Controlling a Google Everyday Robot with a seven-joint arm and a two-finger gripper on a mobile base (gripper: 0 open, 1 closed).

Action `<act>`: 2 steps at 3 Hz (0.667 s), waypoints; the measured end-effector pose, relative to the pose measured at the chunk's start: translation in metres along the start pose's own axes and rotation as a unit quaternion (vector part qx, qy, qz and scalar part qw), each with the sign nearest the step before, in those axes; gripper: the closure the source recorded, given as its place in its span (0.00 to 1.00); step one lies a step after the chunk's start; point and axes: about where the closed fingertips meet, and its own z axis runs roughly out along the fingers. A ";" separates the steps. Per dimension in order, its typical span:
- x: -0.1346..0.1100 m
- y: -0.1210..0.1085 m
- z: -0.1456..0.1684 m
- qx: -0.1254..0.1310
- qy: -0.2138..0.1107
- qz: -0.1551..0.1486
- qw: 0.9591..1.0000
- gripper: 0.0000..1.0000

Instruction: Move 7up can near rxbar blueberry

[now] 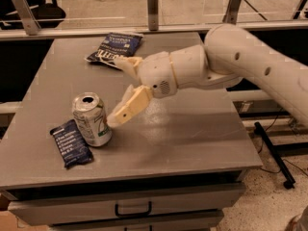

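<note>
**Colours on the grey table (192, 129)**

The can (91, 119) is silver-white with green markings and a silver top. At its 8 o'clock, the bar wrapper (71, 143) is dark blue with lines of white text. The chip bag (114, 48), at the table's 12 o'clock, is dark blue with large white lettering. The gripper (115, 91), at the can's 2 o'clock, has pale yellow fingers (130, 107) spread apart. The arm (250, 66) is off-white.
</note>
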 end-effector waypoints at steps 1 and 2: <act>-0.021 -0.031 -0.071 0.075 0.043 -0.039 0.995 0.00; -0.044 -0.047 -0.160 0.192 0.091 -0.071 0.975 0.00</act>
